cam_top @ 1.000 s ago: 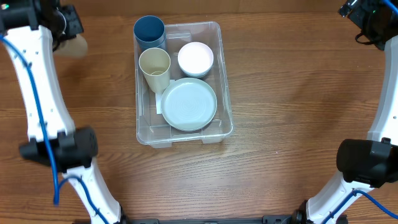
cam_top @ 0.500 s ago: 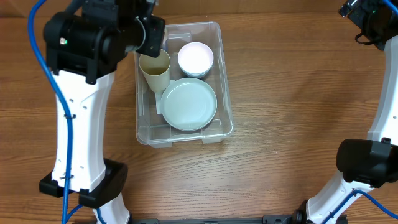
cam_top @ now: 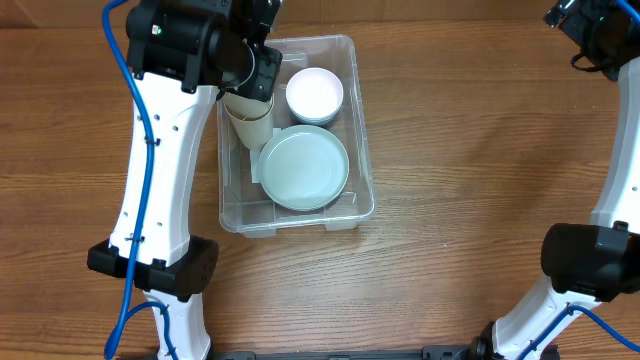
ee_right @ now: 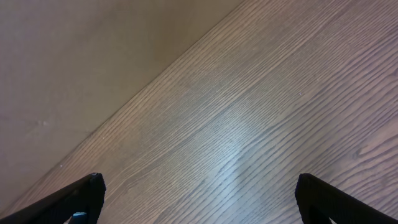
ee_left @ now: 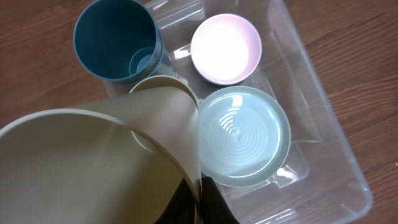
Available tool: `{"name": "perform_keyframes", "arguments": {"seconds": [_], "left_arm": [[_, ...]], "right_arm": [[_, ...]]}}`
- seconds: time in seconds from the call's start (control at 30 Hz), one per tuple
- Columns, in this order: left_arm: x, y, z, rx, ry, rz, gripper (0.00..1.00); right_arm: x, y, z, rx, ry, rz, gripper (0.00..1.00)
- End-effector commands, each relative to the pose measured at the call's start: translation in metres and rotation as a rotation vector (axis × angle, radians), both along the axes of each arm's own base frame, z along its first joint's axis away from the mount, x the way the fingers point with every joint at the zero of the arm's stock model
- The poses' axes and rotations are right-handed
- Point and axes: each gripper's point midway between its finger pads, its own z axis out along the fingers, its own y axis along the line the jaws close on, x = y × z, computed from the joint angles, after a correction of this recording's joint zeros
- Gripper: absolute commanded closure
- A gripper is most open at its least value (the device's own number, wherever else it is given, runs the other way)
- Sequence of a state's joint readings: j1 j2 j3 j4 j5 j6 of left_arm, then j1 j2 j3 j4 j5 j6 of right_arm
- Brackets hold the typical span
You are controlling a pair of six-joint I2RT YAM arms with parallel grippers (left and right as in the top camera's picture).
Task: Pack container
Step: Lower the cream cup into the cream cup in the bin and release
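The clear plastic container (cam_top: 361,150) stands mid-table and also shows in the left wrist view (ee_left: 339,162). It holds a blue cup (ee_left: 117,38), a beige cup (cam_top: 251,122), a pink bowl (cam_top: 314,94) and a pale green plate (cam_top: 304,167). My left gripper (ee_left: 200,198) is shut on the rim of a second beige cup (ee_left: 81,168). It holds that cup tilted above the container's back left corner, over the cups. In the overhead view the left gripper (cam_top: 252,78) hides the blue cup. My right gripper (ee_right: 202,199) is open and empty over bare wood at the far right (cam_top: 588,25).
The wooden table (cam_top: 470,170) surrounds the container. The left arm's white link (cam_top: 155,180) runs along the container's left side. The right arm's base (cam_top: 585,262) stands at the near edge, right of centre. A wall meets the table's far edge in the right wrist view.
My left arm has swung from the far left corner to above the container's back left, carrying the beige cup. It now covers the blue cup from above. The right arm has not moved.
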State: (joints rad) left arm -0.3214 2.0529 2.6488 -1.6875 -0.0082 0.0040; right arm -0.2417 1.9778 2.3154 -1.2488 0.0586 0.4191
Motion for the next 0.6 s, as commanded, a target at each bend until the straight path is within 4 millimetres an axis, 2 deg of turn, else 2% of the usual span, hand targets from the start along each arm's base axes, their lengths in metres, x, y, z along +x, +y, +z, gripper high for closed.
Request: {"name": "perform_keyframes", "arguments": {"seconds": [0.0, 0.07, 0.13, 0.17, 0.23, 0.33, 0.4, 0.43, 0.47, 0.57], "left_arm": [[0.003, 0.008, -0.015, 0.076, 0.026, 0.009, 0.96], [0.011, 0.010, -0.017, 0.088, 0.006, 0.019, 0.95], [0.023, 0.011, -0.012, 0.096, -0.046, 0.035, 0.56], [0.027, 0.010, -0.009, 0.093, -0.069, 0.038, 0.42], [0.036, 0.010, -0.004, 0.091, -0.111, 0.047, 0.26], [0.045, 0.008, 0.002, 0.081, -0.156, 0.053, 0.23], [0.045, 0.008, 0.007, 0.075, -0.168, 0.054, 0.20], [0.043, 0.008, 0.010, 0.074, -0.172, 0.055, 0.14], [0.039, 0.010, 0.017, 0.067, -0.184, 0.059, 0.03], [0.024, 0.012, 0.039, -0.001, -0.213, 0.128, 0.00]], "right_arm": [[0.001, -0.001, 0.003, -0.005, -0.010, -0.007, 0.00], [0.001, -0.001, 0.003, -0.005, -0.010, -0.007, 0.00], [0.001, -0.001, 0.003, -0.005, -0.010, -0.007, 0.00], [0.001, -0.001, 0.003, -0.005, -0.010, -0.007, 0.00], [0.001, -0.001, 0.003, -0.005, -0.010, -0.007, 0.00], [0.001, -0.001, 0.003, -0.005, -0.010, -0.007, 0.00], [0.001, -0.001, 0.003, -0.005, -0.010, -0.007, 0.00], [0.001, -0.001, 0.003, -0.005, -0.010, -0.007, 0.00], [0.001, -0.001, 0.003, -0.005, -0.010, -0.007, 0.00], [0.001, -0.001, 0.003, -0.005, -0.010, -0.007, 0.00]]}}
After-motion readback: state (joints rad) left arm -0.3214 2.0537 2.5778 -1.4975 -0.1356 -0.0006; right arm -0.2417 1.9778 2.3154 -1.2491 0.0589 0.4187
